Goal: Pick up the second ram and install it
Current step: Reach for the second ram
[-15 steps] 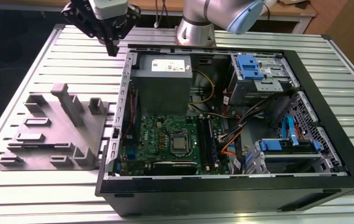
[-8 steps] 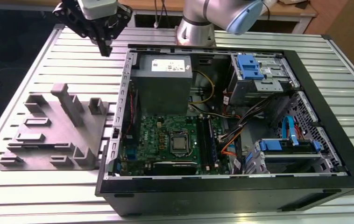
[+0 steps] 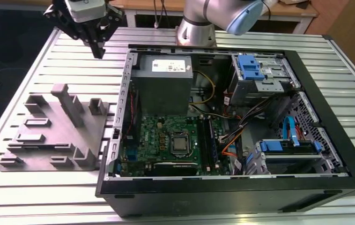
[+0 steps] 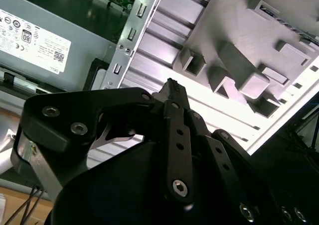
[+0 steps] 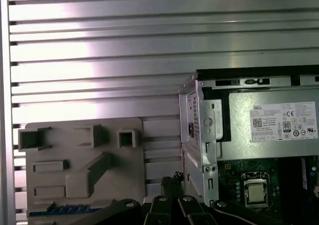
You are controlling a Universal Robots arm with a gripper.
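Tool's (image 3: pixel 98 52) narrow, tips together and empty, hanging high over the worktop (image 3: pixel 71 61) by the case (image 3: pixel 227 190), probably to clear the holder (image 3: pixel 52 136) where the ram (image 5: pixel 62 210) sits.

My exterior view angles down from high over the open case (image 3: pixel 227 197) and grey fixture (image 3: pixel 52 136). Both wrist views share fixture and power supply (image 5: pixel 271 145): first straight down on the surface (image 5: pixel 99 46), second past the pincer (image 4: pixel 172 85).

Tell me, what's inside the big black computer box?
A green motherboard with a silver processor, a grey power supply, blue drive brackets and loose cables. Whatever lies under the power supply is covered.
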